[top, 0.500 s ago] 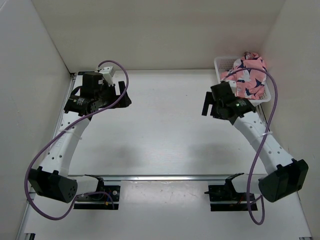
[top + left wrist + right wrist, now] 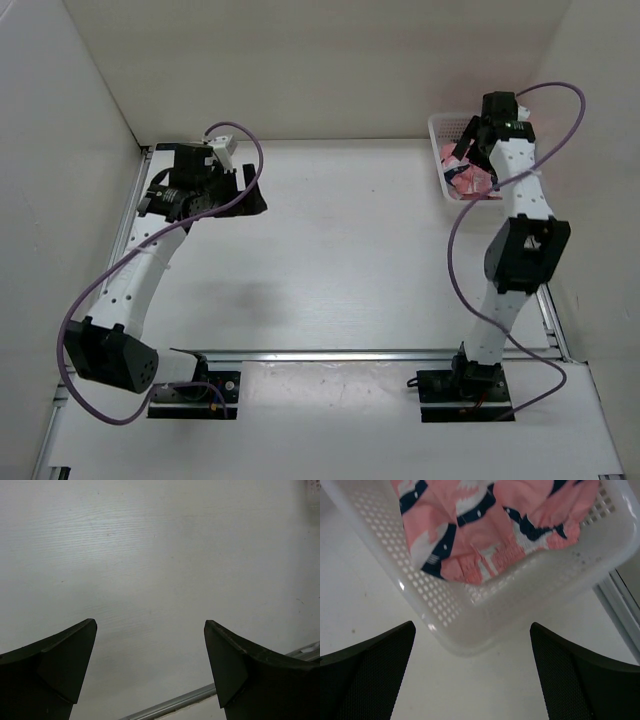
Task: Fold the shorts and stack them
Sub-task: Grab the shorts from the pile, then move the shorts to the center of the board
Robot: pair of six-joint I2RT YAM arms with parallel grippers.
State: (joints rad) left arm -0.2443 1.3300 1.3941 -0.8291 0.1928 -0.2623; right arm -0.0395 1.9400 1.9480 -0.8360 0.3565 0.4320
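Observation:
The salmon-pink shorts (image 2: 485, 525) with navy and white whale shapes lie crumpled inside the white mesh basket (image 2: 445, 610). In the top view, the shorts (image 2: 472, 180) show only partly under my right arm, in the basket (image 2: 437, 125) at the back right corner. My right gripper (image 2: 472, 625) is open and empty. It hangs above the basket's near corner (image 2: 465, 148), not touching the fabric. My left gripper (image 2: 150, 623) is open and empty over the bare table at the back left (image 2: 252, 195).
White walls close in the table on the left, back and right. A metal rail (image 2: 330, 354) runs across the near edge and also shows in the left wrist view (image 2: 170, 705). A rail runs beside the basket (image 2: 620, 600).
My right arm has swung from the table left of the basket to above the basket, now covering most of the shorts. My left arm shifted slightly.

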